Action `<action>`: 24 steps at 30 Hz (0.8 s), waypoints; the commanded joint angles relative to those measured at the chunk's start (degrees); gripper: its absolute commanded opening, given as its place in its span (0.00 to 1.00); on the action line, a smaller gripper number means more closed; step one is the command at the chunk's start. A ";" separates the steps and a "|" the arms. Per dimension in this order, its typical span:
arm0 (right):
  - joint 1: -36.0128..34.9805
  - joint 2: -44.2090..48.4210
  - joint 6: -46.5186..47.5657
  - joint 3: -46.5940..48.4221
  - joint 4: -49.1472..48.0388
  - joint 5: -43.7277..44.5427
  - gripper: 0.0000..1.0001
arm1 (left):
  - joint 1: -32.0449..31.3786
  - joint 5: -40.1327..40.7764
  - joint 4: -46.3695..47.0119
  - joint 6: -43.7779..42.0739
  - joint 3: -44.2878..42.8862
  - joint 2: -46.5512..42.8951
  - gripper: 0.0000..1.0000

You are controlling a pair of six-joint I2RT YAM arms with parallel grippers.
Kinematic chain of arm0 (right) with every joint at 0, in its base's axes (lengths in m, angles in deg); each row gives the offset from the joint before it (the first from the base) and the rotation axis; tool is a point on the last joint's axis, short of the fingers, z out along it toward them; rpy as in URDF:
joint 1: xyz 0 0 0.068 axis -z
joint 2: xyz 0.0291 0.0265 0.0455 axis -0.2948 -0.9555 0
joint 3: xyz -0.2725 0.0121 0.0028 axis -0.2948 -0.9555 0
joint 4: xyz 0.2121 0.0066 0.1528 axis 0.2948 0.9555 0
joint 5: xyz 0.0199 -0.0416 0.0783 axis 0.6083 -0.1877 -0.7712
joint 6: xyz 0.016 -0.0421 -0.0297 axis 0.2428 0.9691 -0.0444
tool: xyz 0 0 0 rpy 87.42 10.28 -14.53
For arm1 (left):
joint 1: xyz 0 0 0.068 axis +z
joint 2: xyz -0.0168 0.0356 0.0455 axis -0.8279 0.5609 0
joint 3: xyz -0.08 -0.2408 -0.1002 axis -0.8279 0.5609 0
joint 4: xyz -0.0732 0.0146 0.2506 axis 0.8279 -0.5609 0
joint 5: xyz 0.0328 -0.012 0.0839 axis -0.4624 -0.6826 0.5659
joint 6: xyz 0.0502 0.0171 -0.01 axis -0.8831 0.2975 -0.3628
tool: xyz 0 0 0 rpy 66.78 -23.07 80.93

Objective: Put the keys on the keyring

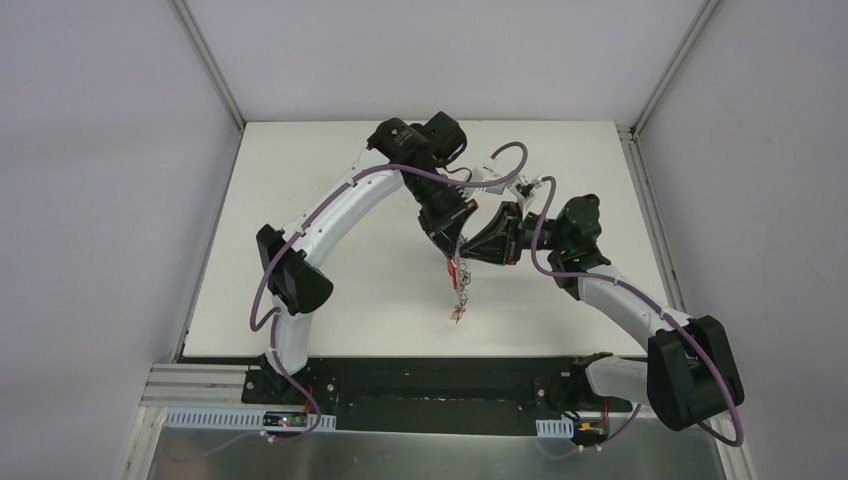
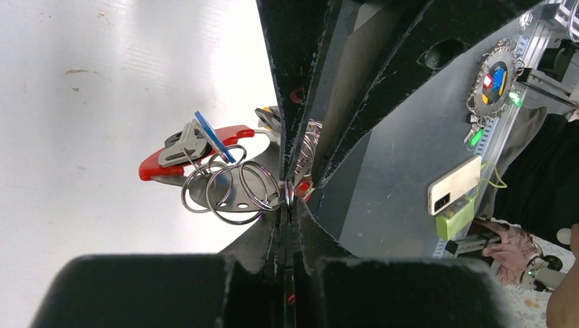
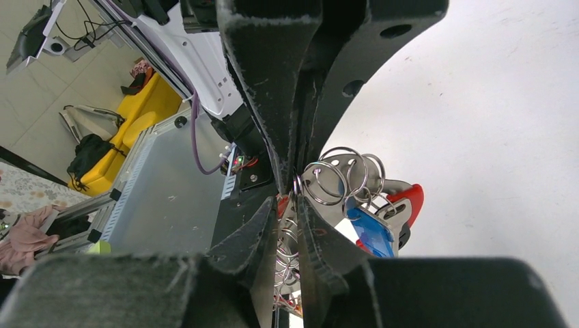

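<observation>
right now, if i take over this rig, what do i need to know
left gripper: shut on a ring of the keyring.
right gripper: appears shut on the same bunch, tip to tip with the left.
keyring: held between both above the table, with its red band and a blue key to one side and a string of rings dangling.
Done: both arms have hold.
Left: threading keys. How many are already on, I cannot tell.

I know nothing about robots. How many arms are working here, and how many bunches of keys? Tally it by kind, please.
Robot arms: 2, the left arm and the right arm.
Keyring bunches: 1, the keyring, pinched between the left gripper and the right gripper above the table.
Total: 3.
</observation>
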 commanded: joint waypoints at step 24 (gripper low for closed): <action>0.15 -1.70 -10.42 -2.14 -18.15 4.26 0.10 | 0.33 -8.71 6.23 -0.60 4.60 -5.09 0.00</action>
